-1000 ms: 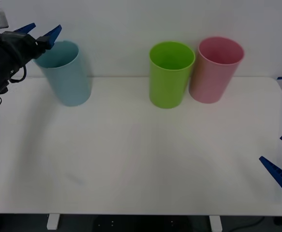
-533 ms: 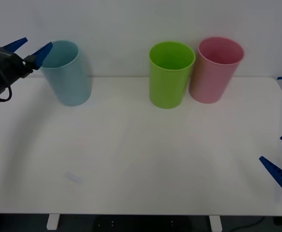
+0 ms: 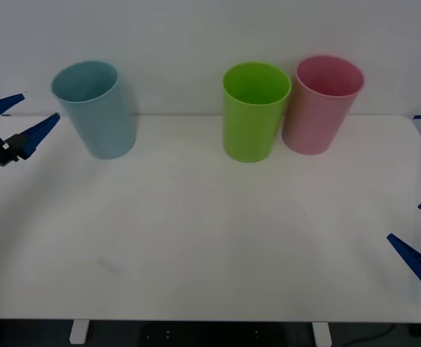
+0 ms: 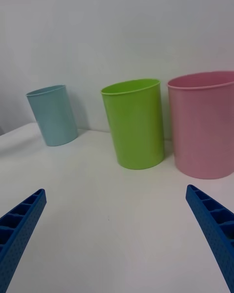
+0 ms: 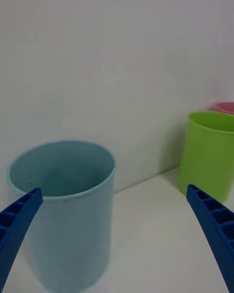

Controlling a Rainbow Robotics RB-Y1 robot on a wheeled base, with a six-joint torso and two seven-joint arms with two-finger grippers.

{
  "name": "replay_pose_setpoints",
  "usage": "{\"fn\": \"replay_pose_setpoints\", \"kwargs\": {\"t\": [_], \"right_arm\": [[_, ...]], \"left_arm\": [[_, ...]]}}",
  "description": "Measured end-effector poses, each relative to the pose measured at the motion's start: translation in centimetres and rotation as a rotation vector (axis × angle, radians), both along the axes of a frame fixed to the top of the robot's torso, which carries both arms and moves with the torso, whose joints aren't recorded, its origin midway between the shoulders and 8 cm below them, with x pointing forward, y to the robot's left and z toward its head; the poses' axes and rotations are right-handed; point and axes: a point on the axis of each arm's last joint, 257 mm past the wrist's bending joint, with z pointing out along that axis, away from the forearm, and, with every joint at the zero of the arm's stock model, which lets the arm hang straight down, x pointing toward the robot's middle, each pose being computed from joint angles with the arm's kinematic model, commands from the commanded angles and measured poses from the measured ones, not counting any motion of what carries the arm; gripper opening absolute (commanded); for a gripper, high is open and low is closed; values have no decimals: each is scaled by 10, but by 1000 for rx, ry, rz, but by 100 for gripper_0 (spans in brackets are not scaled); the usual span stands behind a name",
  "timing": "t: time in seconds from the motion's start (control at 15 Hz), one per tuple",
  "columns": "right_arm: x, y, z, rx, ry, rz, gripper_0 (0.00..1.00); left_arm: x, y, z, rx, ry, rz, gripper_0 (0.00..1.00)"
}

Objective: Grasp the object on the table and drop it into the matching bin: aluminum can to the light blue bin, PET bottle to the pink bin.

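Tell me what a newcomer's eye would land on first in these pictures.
Three bright bins stand along the far edge of the white table: the light blue bin alone toward the left, the lime green bin and the pink bin close together on the right. The left gripper hangs open by the table's left edge beside the blue bin, and the right gripper sits open at the near right edge.

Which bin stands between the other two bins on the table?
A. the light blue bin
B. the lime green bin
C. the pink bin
B: the lime green bin stands close beside the pink bin, with the light blue bin far off on its other side.
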Motion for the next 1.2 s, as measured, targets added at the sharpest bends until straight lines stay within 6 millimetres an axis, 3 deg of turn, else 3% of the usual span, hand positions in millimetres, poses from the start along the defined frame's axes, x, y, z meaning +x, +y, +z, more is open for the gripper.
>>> {"fn": "replay_pose_setpoints", "kwargs": {"t": [0.73,1.0,1.2], "right_arm": [[0,0,0,0,0,0,100],[0,0,0,0,0,0,100],[0,0,0,0,0,0,100]], "left_arm": [[-103,26,-59,71,111,-24,100],[-126,24,-73,61,147,-38,100],[-133,24,-78,56,162,-44,100]]}}
